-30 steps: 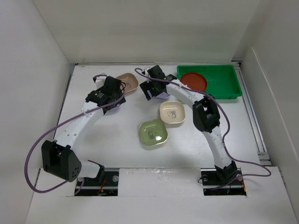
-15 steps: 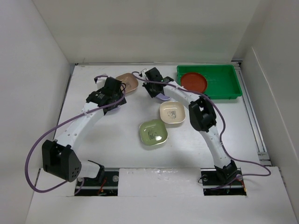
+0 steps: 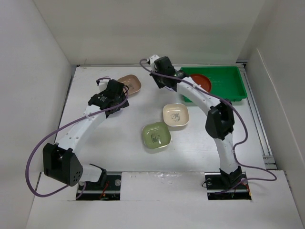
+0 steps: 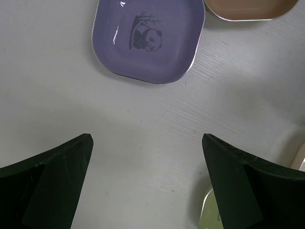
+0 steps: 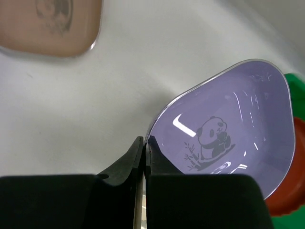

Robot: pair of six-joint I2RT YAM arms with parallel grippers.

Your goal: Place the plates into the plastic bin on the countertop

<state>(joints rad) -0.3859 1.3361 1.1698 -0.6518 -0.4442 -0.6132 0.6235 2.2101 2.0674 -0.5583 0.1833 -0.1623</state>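
In the right tool (image 5: 144, 145), jaws nearly together, grips a lilac plate (image 5: 228, 138) by its rim. Has lifted it off the bench (image 3: 119, 138) within the last second and swung it to the left edge of the plastic bin (image 3: 228, 81), near the red plate (image 3: 200, 82) already inside. Looks ready to carry it over the bin and let go. Holds the left tool (image 4: 147, 143) spread wide and empty over the second lilac plate (image 4: 147, 38), beside the tan plate (image 4: 248, 9).

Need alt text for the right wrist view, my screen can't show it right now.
The right gripper is shut on the rim of a lilac rounded-square panda-print plate, above the white countertop. A round red plate and a sliver of green plastic bin show at right; a tan-brown plate lies upper left.
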